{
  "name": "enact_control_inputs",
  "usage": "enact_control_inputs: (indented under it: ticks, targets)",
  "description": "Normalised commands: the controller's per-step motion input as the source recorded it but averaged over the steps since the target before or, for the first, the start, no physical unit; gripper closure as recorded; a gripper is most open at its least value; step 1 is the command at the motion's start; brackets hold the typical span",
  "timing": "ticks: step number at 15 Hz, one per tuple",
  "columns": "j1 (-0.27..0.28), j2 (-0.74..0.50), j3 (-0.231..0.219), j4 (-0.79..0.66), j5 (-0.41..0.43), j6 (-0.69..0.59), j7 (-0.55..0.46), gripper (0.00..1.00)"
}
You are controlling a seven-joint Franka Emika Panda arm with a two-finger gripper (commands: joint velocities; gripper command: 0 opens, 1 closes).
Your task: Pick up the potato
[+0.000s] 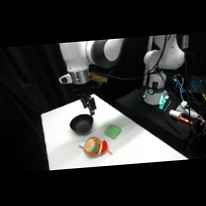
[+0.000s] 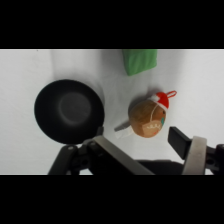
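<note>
Worktop (image 1: 144, 148): You see a white, flat, smooth top. Its far edge and right edge drop off into dark.
Open room: You have bare white all around the three things. The most bare white lies to the right, in front of the green block.
Potato (image 1: 93, 147): It is a round tan-brown lump with a red pointed bit and a small teal patch on its side. It sits near the front of the worktop, alone, touching nothing else.
Bowl (image 1: 81, 124): It is round, black and smooth, and nothing is in it. It sits behind the potato, near it but apart.
Green block (image 1: 112, 131): It is flat and square. It lies to the right of the bowl and behind the potato.
Claw (image 1: 91, 108): It hangs above the bowl's far right rim. Its two fingers stand apart, wide open, and hold nothing.
Potato and claw: The potato is in front of the claw and lower down, with the bowl between them.
</note>
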Motion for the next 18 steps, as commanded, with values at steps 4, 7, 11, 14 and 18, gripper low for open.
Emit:
enact_control_inputs:
  ticks: [4,7,11,14,18]
  targets:
    - [0.004,0.13,0.041,0.13,0.088,0.04,0.01,0.0]
    - [0.068,0.32,0.081,0.34,0.105,0.13,0.07,0.0]
    - [0.101,0.42,0.039,0.44,-0.009,0.18,0.13,0.0]
    - [0.078,0.48,-0.022,0.48,-0.083,0.19,0.16,0.0]
    - [0.092,0.42,-0.101,0.39,-0.176,0.16,0.18,0.0]
